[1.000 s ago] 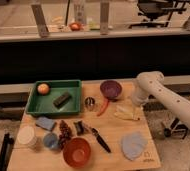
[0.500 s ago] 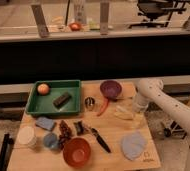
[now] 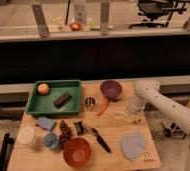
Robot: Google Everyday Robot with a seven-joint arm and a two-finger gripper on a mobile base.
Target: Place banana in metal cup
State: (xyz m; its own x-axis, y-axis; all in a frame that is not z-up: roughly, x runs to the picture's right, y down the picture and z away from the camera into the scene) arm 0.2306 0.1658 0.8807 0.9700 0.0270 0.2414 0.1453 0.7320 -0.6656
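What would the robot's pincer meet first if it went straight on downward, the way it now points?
Most likely the banana, which lies on the table just under the pincer at the table's right side. Depth is unclear, so contact may be close already.

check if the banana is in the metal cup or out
Out. The pale yellow curved banana lies on the table, apart from the small shiny silver metal cup; the gripper is right at the banana.
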